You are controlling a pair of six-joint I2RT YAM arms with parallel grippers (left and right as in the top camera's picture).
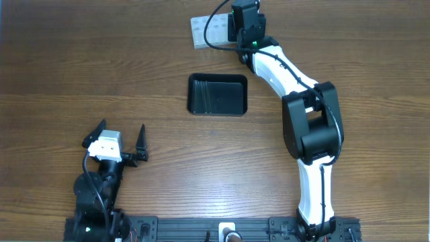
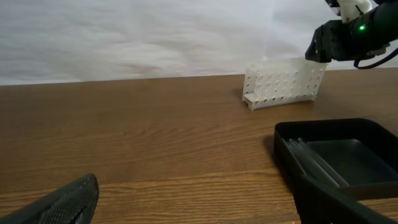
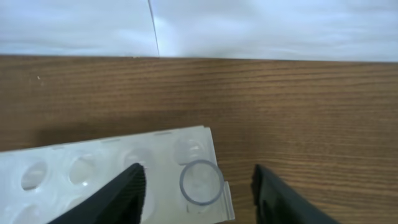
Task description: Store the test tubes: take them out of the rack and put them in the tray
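Note:
The white test tube rack [image 1: 207, 31] stands at the table's far side, and my right gripper [image 1: 244, 27] hovers above its right end. In the right wrist view one clear test tube [image 3: 201, 182] stands upright in the corner hole of the rack [image 3: 93, 180]. The open right gripper [image 3: 199, 199] straddles that tube without touching it. The black tray [image 1: 217, 95] lies mid-table with clear tubes [image 2: 311, 158] lying along one side. My left gripper [image 1: 121, 136] rests open near its base, with nothing between its fingers.
Bare wood table surrounds the tray [image 2: 348, 155] and rack [image 2: 283, 84]. A white wall or sheet rises behind the table's far edge. The right arm [image 1: 306, 114] stretches along the tray's right side.

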